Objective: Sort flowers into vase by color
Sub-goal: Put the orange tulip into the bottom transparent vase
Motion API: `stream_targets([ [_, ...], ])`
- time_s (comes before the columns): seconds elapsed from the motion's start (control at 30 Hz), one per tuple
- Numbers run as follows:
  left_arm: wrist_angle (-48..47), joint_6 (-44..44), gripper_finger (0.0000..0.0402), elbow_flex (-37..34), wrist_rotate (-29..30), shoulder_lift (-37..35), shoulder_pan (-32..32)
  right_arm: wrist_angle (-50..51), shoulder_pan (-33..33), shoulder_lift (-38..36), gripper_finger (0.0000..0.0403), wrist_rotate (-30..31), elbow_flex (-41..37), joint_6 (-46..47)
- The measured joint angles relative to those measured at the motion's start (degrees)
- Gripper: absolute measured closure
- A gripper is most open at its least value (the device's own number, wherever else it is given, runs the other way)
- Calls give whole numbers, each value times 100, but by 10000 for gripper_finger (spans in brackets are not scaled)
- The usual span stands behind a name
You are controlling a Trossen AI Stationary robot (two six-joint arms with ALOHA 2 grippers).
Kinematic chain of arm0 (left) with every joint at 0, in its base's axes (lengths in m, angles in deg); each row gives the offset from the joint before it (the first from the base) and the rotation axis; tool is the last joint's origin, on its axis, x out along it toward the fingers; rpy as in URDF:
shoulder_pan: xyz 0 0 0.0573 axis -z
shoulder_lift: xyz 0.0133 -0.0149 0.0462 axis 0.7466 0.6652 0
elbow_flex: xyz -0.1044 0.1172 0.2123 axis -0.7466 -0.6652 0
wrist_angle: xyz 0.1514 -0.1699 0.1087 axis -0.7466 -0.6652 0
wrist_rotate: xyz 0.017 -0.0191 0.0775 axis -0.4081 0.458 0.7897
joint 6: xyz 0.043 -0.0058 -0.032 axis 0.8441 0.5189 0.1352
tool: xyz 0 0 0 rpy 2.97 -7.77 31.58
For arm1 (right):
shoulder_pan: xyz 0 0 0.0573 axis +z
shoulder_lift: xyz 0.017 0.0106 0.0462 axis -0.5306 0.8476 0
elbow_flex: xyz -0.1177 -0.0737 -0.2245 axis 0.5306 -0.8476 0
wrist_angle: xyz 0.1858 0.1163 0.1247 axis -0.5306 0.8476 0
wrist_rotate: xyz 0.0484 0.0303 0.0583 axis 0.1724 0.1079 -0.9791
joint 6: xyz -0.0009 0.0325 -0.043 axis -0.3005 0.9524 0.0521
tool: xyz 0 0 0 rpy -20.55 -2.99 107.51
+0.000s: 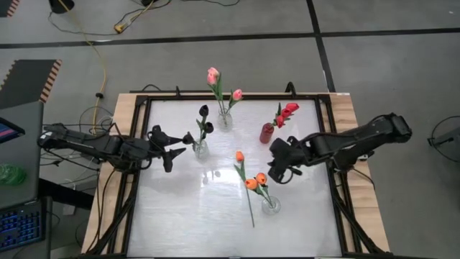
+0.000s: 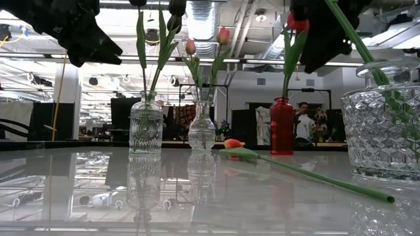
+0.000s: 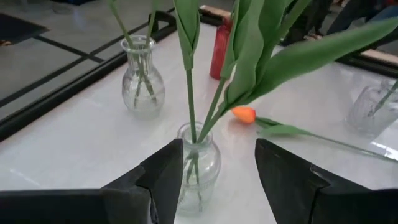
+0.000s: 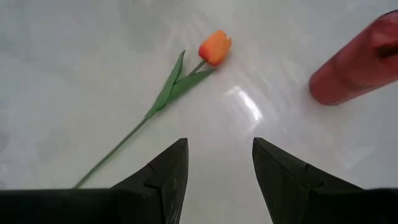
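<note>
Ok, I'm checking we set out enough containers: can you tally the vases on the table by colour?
Clear glass vases: 3
Red vase: 1
Total: 4 vases

No legible txt anywhere.

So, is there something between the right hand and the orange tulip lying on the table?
Nothing visible. The right hand is open above bare table, and the loose orange tulip lies just ahead of its fingers. The red vase stands off to one side.
</note>
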Motion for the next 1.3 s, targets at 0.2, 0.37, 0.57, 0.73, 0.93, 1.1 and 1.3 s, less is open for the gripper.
stream_targets([
  [0.2,-5,-1,215,0,-40,167,0,-366,-317,376,198,-397,-2,1],
  [0.37,-2,-14,215,0,-106,315,0,-595,-515,705,198,-603,-2,5],
  [0.57,-1,-92,215,0,-130,458,0,-825,-670,1122,198,-671,-2,149],
  [0.73,4,-94,215,0,-129,528,0,-1221,-749,1293,198,-782,-7,151],
  [0.93,-3,-95,215,0,-129,536,0,-1443,-817,1410,198,-784,-7,442],
  [1.1,1,-96,215,0,-128,534,0,-1588,-882,1576,198,-780,-7,700],
  [1.3,1,-103,215,0,-127,536,0,-1931,-947,1964,198,-999,-2,745],
])
